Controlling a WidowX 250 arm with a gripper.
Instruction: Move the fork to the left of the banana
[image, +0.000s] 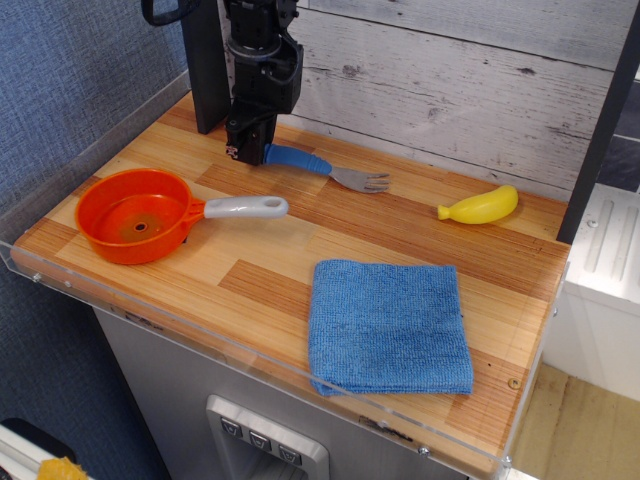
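Note:
The fork (318, 167) has a ribbed blue handle and a silver head with tines pointing right. My black gripper (250, 150) is shut on the left end of the handle and holds the fork just above the wooden counter at the back. The yellow toy banana (481, 206) lies on the counter at the back right, well to the right of the fork's tines.
An orange pan (134, 214) with a grey handle (245, 207) sits at the front left. A folded blue cloth (389, 326) lies at the front centre. A white plank wall stands behind, and a clear plastic rim (250, 350) runs along the counter's front edge.

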